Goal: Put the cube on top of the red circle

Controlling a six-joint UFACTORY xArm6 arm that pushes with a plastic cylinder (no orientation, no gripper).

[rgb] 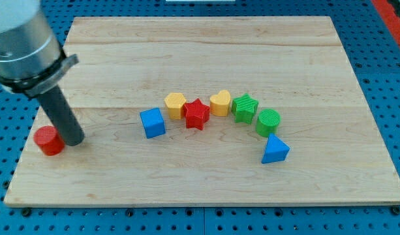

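Note:
The blue cube (152,123) lies near the board's middle, left end of an arc of blocks. The red circle (49,140), a short red cylinder, sits at the board's left edge, far to the cube's left. My tip (74,141) rests on the board just right of the red circle, close to it or touching; I cannot tell which. The cube is well to the tip's right, apart from it.
An arc runs right from the cube: a yellow hexagon (175,104), red star (196,114), yellow heart (220,102), green star (245,108), green cylinder (268,121) and blue triangle (275,150). The wooden board (206,176) lies on a blue pegboard.

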